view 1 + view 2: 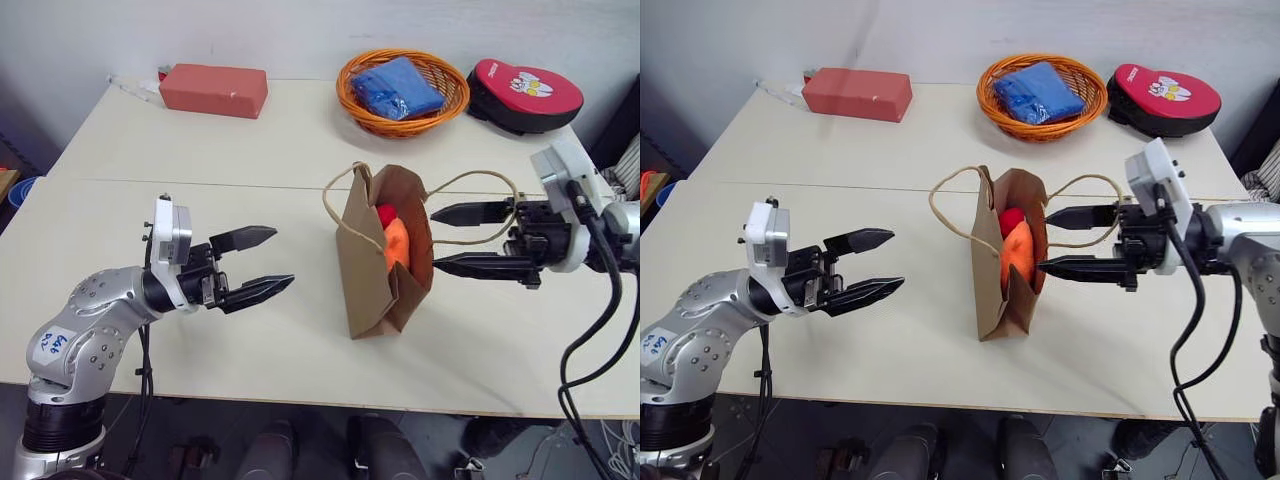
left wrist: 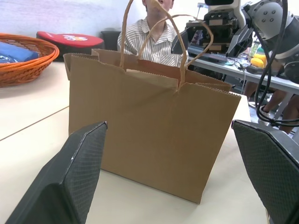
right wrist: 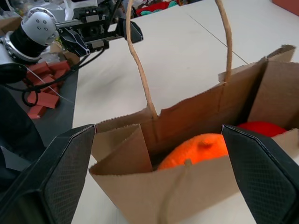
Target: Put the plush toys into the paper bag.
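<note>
Beige table (image 1: 260, 350) carries paper bag (image 1: 372, 270), basket (image 1: 404, 115).

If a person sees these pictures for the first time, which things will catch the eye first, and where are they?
First is the brown paper bag standing upright in the middle of the table, with the orange plush toy and the red plush toy inside its open mouth. An open end effector flanks it on each side, the left end effector apart from it and the right end effector at the bag's mouth. At the table's far edge, an orange basket holds a blue cloth.
</note>
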`<state>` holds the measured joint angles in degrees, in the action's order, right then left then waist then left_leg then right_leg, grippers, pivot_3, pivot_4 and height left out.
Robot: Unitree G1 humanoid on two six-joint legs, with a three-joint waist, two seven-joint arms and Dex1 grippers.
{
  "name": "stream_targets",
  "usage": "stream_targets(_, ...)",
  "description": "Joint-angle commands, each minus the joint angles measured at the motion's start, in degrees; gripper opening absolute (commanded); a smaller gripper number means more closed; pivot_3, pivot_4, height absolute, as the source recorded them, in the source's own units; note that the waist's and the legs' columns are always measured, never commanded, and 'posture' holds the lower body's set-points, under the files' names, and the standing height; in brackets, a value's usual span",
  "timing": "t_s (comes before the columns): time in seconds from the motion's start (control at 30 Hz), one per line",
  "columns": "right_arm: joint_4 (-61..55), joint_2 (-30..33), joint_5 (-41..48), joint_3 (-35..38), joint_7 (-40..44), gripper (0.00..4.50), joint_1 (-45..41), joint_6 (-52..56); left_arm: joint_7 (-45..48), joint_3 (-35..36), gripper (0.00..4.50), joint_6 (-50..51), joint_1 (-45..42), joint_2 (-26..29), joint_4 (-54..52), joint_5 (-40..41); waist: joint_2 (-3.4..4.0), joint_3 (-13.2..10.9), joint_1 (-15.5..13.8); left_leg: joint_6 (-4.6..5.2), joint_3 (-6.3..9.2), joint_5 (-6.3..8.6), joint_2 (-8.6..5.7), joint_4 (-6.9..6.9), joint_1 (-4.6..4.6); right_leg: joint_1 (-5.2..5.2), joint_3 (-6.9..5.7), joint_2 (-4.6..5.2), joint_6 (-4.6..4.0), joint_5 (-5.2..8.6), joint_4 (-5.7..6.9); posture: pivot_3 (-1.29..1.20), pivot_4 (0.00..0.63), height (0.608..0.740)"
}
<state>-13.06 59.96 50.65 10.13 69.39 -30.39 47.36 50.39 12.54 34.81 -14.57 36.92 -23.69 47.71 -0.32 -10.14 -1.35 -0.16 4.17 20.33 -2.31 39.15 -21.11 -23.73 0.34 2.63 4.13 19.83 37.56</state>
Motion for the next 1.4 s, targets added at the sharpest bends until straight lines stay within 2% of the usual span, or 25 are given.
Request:
stream_targets(0.03,-1.27,0.97,-0.6,2.7,0.28,4.36,0.88,-1.21,0.23,1.12,4.47,-1.17,0.54,0.49,-0.89,0.24,0.0,0.0,0.03,0.0,0.0,0.0,0.0,0.0,0.0,0.0,0.0,0.0,0.0,0.0,0.0,0.0,0.15,0.74)
stream_targets(0.23,-1.42,1.53,-4.0,2.74,-0.25,4.36,2.08,-3.66,0.65,1.08,4.47,-1.27,0.24,0.75,-0.47,0.16,0.0,0.0,-0.03,0.0,0.0,0.0,-0.01,0.0,0.0,0.0,0.0,0.0,0.0,0.0,0.0,0.0,0.15,0.74)
stream_targets(0.37,0.46,5.3,-10.6,3.89,4.22,4.36,11.16,-9.74,0.4,1.39,4.47,-1.1,1.0,1.07,-1.12,0.21,0.0,0.0,-0.42,0.0,0.01,0.0,-0.01,0.0,-0.02,0.0,-0.02,0.0,0.0,0.0,-0.02,0.0,0.15,0.74)
stream_targets(0.47,2.81,5.27,-10.93,7.61,5.36,4.36,17.42,-11.09,0.37,0.58,4.47,-1.03,3.19,2.1,-3.04,-0.98,0.0,0.0,-0.35,0.06,-0.03,0.03,-0.01,0.0,0.0,0.06,0.01,0.01,0.01,0.0,-0.08,0.0,0.15,0.74)
stream_targets(0.57,3.2,3.31,-12.65,7.63,4.69,3.52,20.56,-14.05,-1.37,-2.11,4.5,-1.32,4.02,1.12,-5.5,-2.06,0.0,0.0,-0.11,0.05,-0.03,0.03,-0.01,0.01,0.04,0.06,0.03,0.01,0.03,-0.01,-0.03,0.0,0.15,0.74)
stream_targets(0.73,1.36,-6.92,-17.15,3.45,-2.23,1.72,20.03,-21.89,-6.23,-8.04,4.5,-2.89,3.47,-3.67,-7.88,-6.05,0.01,0.01,0.08,0.01,-0.05,0.01,0.01,0.01,0.17,0.12,0.06,-0.05,0.02,-0.01,0.07,0.0,0.15,0.74)
stream_targets(0.77,1.0,-8.43,-17.78,2.45,-2.95,1.27,19.9,-22.51,-6.91,-9.23,4.5,-3.16,3.57,-4.35,-8.29,-6.96,0.02,0.0,0.03,0.0,-0.05,0.01,0.0,0.01,0.18,0.12,0.07,-0.05,0.02,-0.01,0.09,0.0,0.15,0.74)
stream_targets(0.9,1.23,-11.97,-21.27,-1.26,-4.96,0.04,20.04,-25.4,-9.1,-13.06,4.5,-3.77,3.78,-6.41,-9.19,-10.07,0.02,0.0,-0.06,0.0,-0.05,0.0,-0.02,0.04,0.13,0.08,0.07,-0.04,0.02,-0.01,0.1,0.0,0.15,0.74)
stream_targets(1.03,2.0,-14.36,-23.99,-4.02,-6.72,0.04,20.13,-27.57,-11.03,-17.03,4.5,-4.63,3.01,-8.04,-8.57,-14.23,0.02,0.01,-0.16,-0.01,-0.04,0.0,-0.01,0.06,0.13,0.09,0.05,-0.03,0.02,-0.01,0.09,0.0,0.15,0.74)
stream_targets(1.17,-1.47,-17.13,-24.31,-7.74,-8.02,0.04,20.32,-26.3,-14.53,-21.0,4.5,-4.34,0.66,-11.99,-7.71,-17.41,0.01,0.01,-0.15,-0.01,-0.04,0.0,-0.02,0.08,0.12,0.1,0.04,-0.03,0.02,-0.01,0.08,0.0,0.15,0.74)
stream_targets(1.4,-5.63,-20.67,-23.76,-11.41,-11.73,0.04,19.63,-21.72,-17.29,-21.1,4.5,-2.76,-0.57,-14.8,-7.64,-17.95,0.02,0.01,-0.02,-0.03,-0.04,-0.01,-0.01,0.07,0.15,0.07,0.06,-0.06,0.02,-0.01,0.16,0.0,0.15,0.74)
